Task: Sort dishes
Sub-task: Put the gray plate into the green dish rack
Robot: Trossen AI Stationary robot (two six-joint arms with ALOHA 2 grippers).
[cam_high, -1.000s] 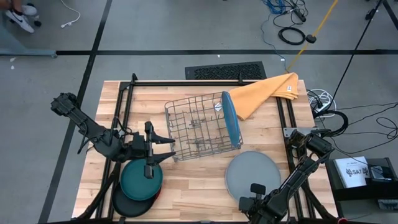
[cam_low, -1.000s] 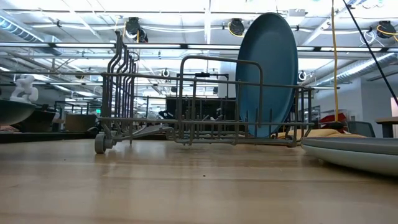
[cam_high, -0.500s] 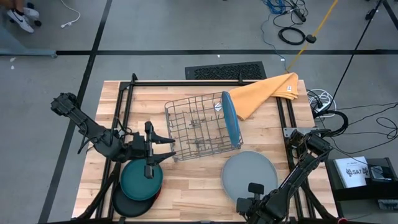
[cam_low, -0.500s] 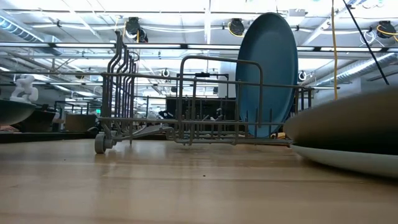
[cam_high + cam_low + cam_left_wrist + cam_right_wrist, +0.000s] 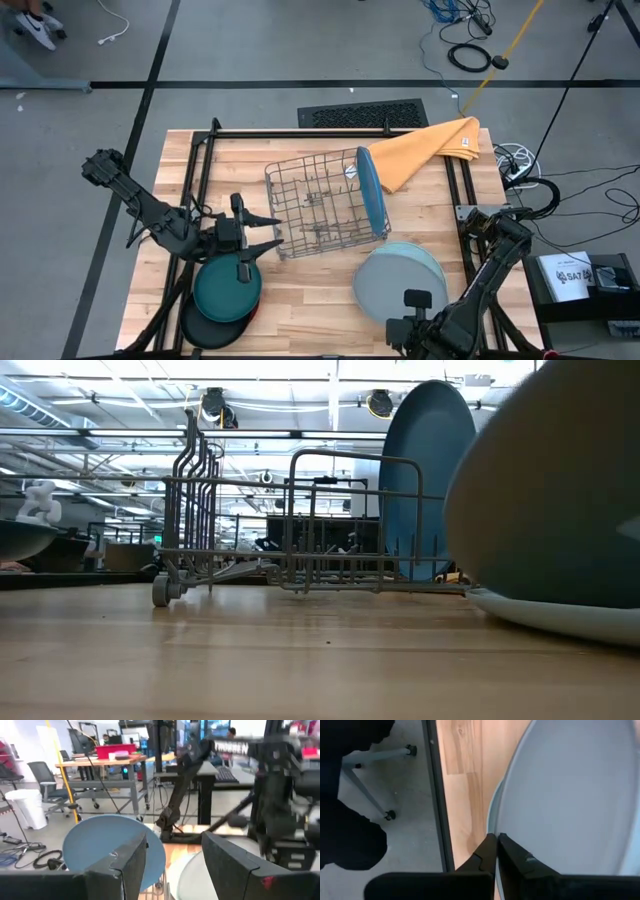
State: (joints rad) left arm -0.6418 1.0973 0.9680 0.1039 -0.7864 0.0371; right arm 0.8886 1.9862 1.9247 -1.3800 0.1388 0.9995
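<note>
A grey plate is tipped up off the pale blue plate at the table's near right, with my right gripper shut on its near rim. The bright blue plate stands on edge in the right end of the wire rack. At the near left a dark teal plate lies on a black plate. My left gripper hovers open just left of the rack, above the teal plate's far edge, with nothing between its fingers. My right gripper pinches the grey plate's rim between its two fingertips, at the plate's near edge. The fingers come from above, pointing steeply down. The plate stands tilted, near edge raised, and its lower far edge seems to sit on the pale blue plate.
A yellow-orange cloth lies at the far right behind the rack. The black frame rails run along the table's left and right sides. Bare wood lies between the two plate stacks.
My right gripper has risen with the grey plate's near rim. The plate, flat on the pale blue plate a second ago, has tipped up steeply and slid a little toward the left, uncovering the pale blue plate's far right part. My left gripper has only rolled slightly.
</note>
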